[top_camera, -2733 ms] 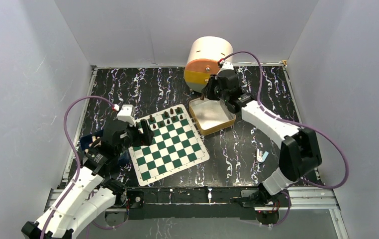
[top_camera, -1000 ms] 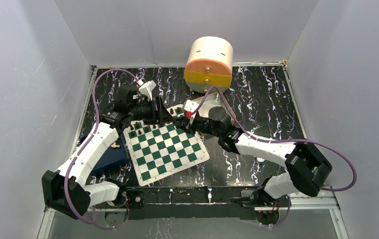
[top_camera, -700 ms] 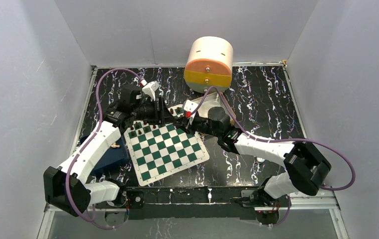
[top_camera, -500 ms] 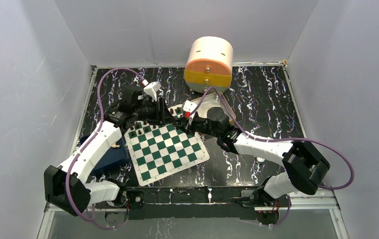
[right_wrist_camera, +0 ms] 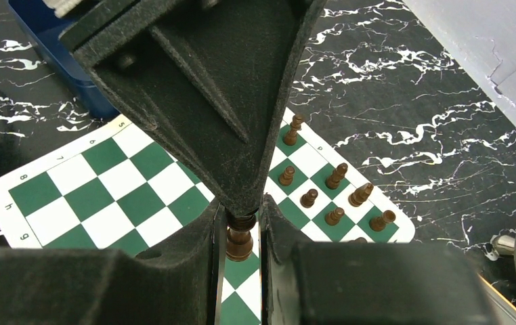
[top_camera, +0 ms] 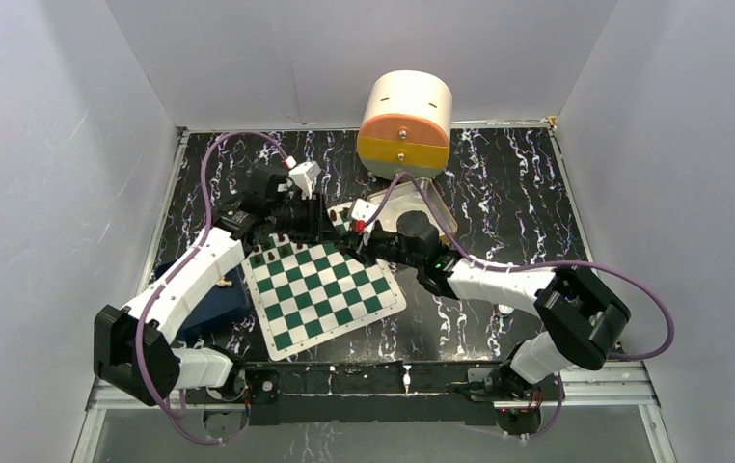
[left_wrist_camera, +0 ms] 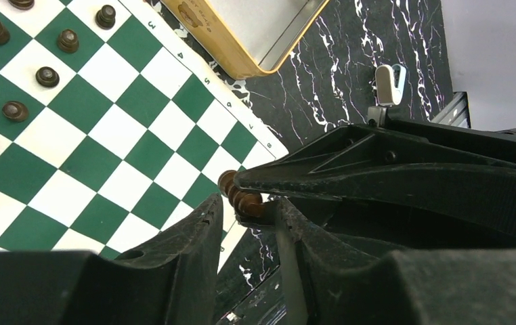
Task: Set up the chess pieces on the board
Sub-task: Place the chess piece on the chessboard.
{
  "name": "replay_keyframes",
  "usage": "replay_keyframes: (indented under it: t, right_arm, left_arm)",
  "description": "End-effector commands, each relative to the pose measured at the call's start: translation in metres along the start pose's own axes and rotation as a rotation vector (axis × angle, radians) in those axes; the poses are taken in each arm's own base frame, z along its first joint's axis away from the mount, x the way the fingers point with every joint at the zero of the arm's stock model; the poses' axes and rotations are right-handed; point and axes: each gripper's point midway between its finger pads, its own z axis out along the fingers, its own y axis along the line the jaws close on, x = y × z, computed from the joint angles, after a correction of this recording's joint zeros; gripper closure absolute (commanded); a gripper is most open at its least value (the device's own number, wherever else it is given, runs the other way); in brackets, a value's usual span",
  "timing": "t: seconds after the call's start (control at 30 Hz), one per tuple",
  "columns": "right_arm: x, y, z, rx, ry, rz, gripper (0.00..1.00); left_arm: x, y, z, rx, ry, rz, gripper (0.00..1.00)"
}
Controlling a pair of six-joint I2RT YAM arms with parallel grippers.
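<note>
chess piece (right_wrist_camera: 240, 245) | right gripper (right_wrist_camera: 240, 222) pinches | left gripper (left_wrist_camera: 248, 211) straddles, grip unclear | hidden overhead

The board (top_camera: 330, 294) lies mid-table (top_camera: 508, 193), with other things round it.
Pieces (left_wrist_camera: 47, 76) stand in rows along the board's far edge. A tray (left_wrist_camera: 238, 66) lies just right of its far right corner, and a drum (top_camera: 405, 121) behind the tray. A box (top_camera: 204, 307) sits just left of the board, a clip (top_camera: 505, 309) apart on its right. One raised piece (right_wrist_camera: 240, 242) hangs over that corner between the right gripper (right_wrist_camera: 240, 223) and the left gripper (left_wrist_camera: 248, 217).
</note>
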Motion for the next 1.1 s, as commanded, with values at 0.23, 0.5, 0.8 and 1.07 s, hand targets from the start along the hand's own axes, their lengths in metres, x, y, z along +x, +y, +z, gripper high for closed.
replay_keyframes:
  t: [0.23, 0.5, 0.8, 1.07]
  right_arm:
    - [-0.017, -0.004, 0.012, 0.012, -0.090, 0.005, 0.88]
    - [-0.013, -0.001, 0.010, 0.008, -0.092, 0.005, 0.88]
    - [0.001, 0.003, 0.007, -0.004, -0.080, -0.009, 0.88]
    - [0.013, 0.010, 0.007, -0.033, -0.069, -0.015, 0.88]
  left_arm:
    - [0.031, 0.008, -0.002, -0.032, 0.078, -0.036, 0.84]
    - [0.034, 0.024, 0.000, -0.096, 0.080, 0.011, 0.75]
    - [0.034, 0.029, 0.010, -0.099, 0.077, 0.002, 0.86]
    - [0.044, 0.023, 0.015, -0.052, 0.101, -0.039, 1.00]
